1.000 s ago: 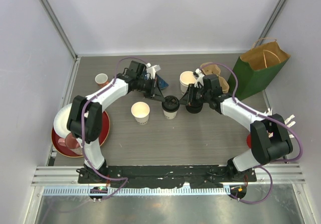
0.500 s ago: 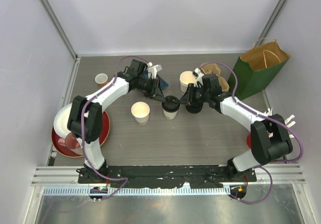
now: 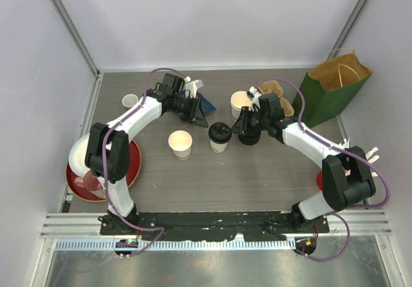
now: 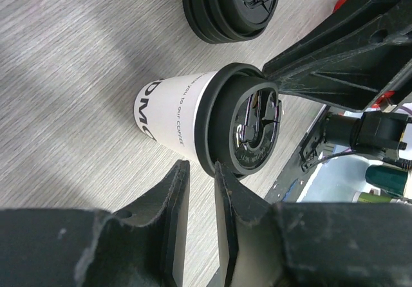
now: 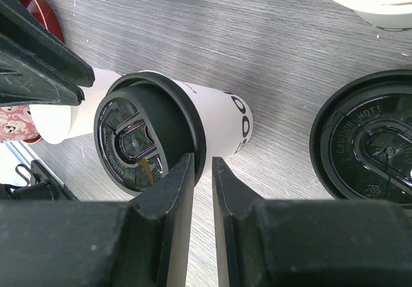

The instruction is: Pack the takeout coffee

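A cream-white paper cup with a black sip lid point(image 3: 219, 136) stands mid-table; it also shows in the left wrist view point(image 4: 212, 123) and the right wrist view point(image 5: 154, 136). My left gripper point(image 3: 208, 112) point(image 4: 199, 166) is slightly open and empty, a short way back from the cup's far left side. My right gripper point(image 3: 234, 128) point(image 5: 201, 160) is nearly shut, with the lid's rim between its tips. A stack of black lids point(image 3: 248, 136) point(image 4: 232, 7) point(image 5: 373, 139) lies just right of the cup. Two open lidless cups stand nearby, one at the left point(image 3: 181, 144) and one behind point(image 3: 241, 101).
A green paper bag point(image 3: 331, 86) stands open at the back right, with a brown cardboard carrier point(image 3: 278, 98) beside it. A small ceramic cup point(image 3: 131, 100) sits at the back left. A red plate point(image 3: 132, 165) with dishes lies at the left edge.
My left gripper has pulled back from the lidded cup toward the far left. The right gripper has stayed at the lid's rim. The cup has not moved.
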Controlling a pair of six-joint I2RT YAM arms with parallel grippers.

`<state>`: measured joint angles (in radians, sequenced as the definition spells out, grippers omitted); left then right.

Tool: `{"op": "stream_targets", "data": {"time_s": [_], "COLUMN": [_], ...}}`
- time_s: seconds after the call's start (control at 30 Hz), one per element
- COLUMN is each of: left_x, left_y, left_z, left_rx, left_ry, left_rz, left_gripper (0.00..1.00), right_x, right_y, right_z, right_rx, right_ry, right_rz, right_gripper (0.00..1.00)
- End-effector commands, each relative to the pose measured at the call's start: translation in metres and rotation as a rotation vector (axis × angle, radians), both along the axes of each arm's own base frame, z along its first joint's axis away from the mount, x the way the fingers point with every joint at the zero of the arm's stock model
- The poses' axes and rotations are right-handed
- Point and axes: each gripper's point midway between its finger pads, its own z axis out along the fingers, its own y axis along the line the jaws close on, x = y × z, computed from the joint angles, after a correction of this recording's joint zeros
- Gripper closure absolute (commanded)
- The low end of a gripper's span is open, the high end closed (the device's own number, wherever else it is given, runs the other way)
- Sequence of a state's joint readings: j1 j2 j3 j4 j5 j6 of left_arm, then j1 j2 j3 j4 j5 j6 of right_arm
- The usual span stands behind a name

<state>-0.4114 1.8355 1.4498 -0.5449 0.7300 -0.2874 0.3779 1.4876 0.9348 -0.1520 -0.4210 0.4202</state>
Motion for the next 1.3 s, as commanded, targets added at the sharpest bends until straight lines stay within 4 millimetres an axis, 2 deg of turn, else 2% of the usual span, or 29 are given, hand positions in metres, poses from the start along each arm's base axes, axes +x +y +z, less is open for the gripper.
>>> {"op": "stream_targets", "data": {"time_s": [0.0, 0.43, 0.5, 0.67, 0.77, 1.0, 1.27], "left_x": [0.001, -0.007, -0.006, -0.004, -0.005, -0.006, 0.006], "left_y": [-0.002, -0.014, -0.014, -0.013, -0.013, -0.012, -0.003], "left_z": [-0.009, -0.016, -0.011, 0.015, 0.02, 0.017, 0.011], "left_rx": [0.008, -0.021, -0.028, -0.045, -0.05, -0.048, -0.013], "left_ry": [0.028, 0.069, 0.059, -0.013, -0.03, -0.021, -0.024], "left_rz": [0.0, -0.036, -0.037, -0.028, -0.026, -0.024, 0.024], "left_gripper": [0.75, 0.73, 0.73, 0.72, 0.71, 0.69, 0.66], "right_x": [-0.002, -0.001, -0.001, 0.0, 0.0, 0.001, 0.001], "right_y": [-0.003, 0.003, 0.004, 0.004, 0.005, 0.006, 0.009], "right_z": [-0.002, 0.003, 0.004, 0.008, 0.01, 0.013, 0.022], "right_rx": [-0.043, -0.038, -0.036, -0.034, -0.033, -0.034, -0.028], "right_ry": [0.007, -0.011, -0.014, -0.024, -0.029, -0.036, -0.056], "right_rz": [0.003, 0.023, 0.025, 0.022, 0.024, 0.027, 0.028], "right_gripper": [0.78, 0.77, 0.77, 0.77, 0.78, 0.77, 0.77]}}
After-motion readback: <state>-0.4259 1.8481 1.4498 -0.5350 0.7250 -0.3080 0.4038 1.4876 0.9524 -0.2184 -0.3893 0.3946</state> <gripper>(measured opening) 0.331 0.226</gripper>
